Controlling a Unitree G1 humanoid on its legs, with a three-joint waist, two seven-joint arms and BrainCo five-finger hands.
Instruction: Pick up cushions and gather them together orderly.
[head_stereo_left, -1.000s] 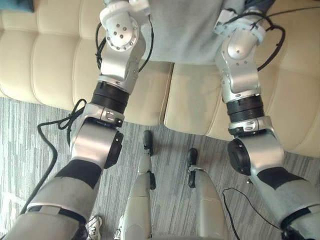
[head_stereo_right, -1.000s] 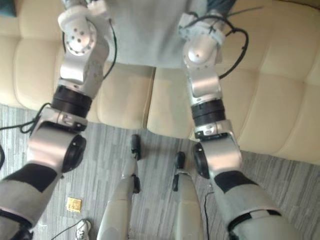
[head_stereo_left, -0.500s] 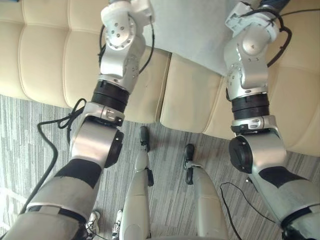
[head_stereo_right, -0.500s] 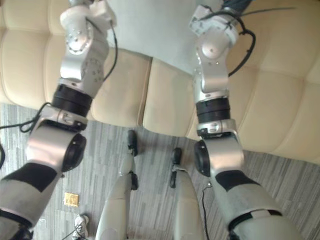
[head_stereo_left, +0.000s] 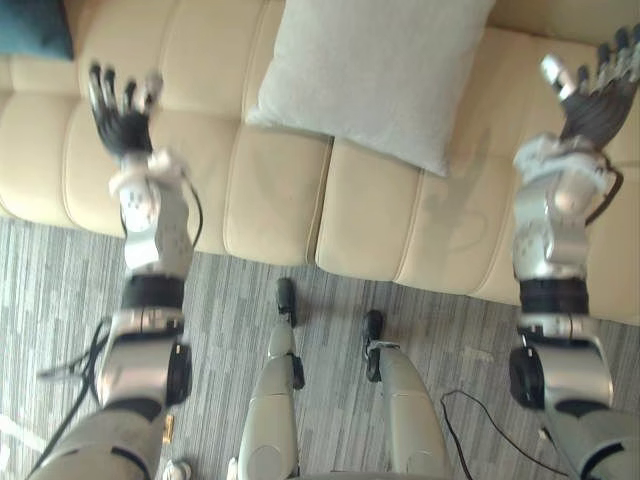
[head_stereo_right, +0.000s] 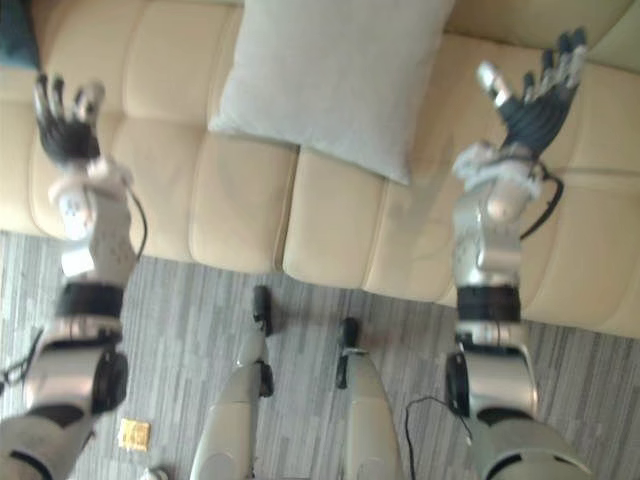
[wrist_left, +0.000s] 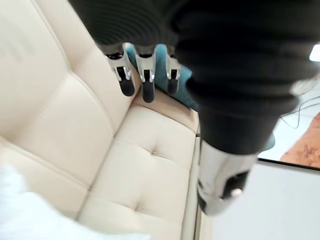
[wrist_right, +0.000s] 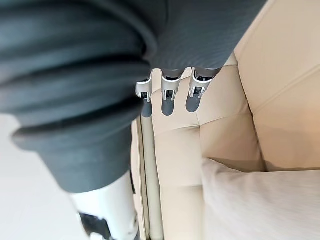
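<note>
A light grey cushion (head_stereo_left: 370, 70) sits propped on the cream sofa (head_stereo_left: 270, 200), over the middle seat and up against the backrest. My left hand (head_stereo_left: 122, 110) hovers over the sofa seat well to the cushion's left, open with fingers spread and nothing in it. Off to the cushion's right, my right hand (head_stereo_left: 590, 95) is raised and open, also empty. A teal cushion (head_stereo_left: 35, 25) sits at the sofa's far left end; it also shows past my left hand's fingers (wrist_left: 143, 82). The grey cushion's corner (wrist_right: 260, 205) appears beyond my right hand's fingers (wrist_right: 172, 97).
The sofa's front edge runs across the view, with grey striped carpet (head_stereo_left: 450, 320) below it. A small yellow scrap (head_stereo_right: 133, 432) lies on the carpet at the lower left. Bare sofa seat lies on both sides of the grey cushion.
Both arms were reaching in at the grey cushion; now both hands have opened and swung apart to its sides. The cushion rests untouched on the sofa. The view has shifted as well.
</note>
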